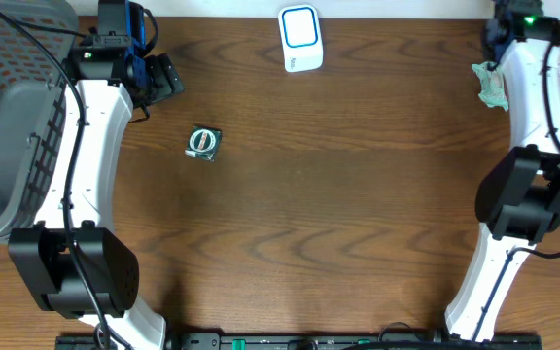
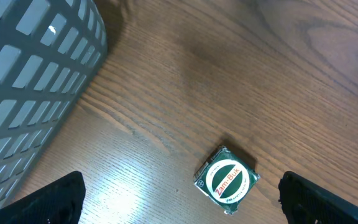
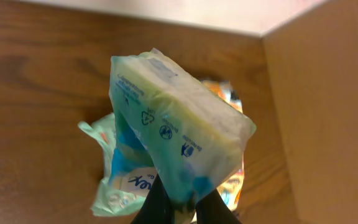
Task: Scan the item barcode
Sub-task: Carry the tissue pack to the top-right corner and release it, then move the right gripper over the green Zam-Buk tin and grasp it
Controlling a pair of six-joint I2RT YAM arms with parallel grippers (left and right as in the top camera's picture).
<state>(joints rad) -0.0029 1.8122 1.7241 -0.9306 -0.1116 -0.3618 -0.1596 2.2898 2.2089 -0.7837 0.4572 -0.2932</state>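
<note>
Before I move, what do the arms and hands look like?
The left arm and right arm are curved white shells with black joints and black cables alongside. Blue parts sit at the left wrist, a green light at the right. The left hand and right hand are black.

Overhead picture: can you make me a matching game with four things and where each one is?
Things:
1 scanner
2 green box
3 basket
4 tissue pack

Places:
A pinched in the right gripper
B at the left edge of the table
C lying alone on the wood, left of the middle
D top middle of the table

Pairs: 1-D, 2-C, 3-B, 4-A
</note>
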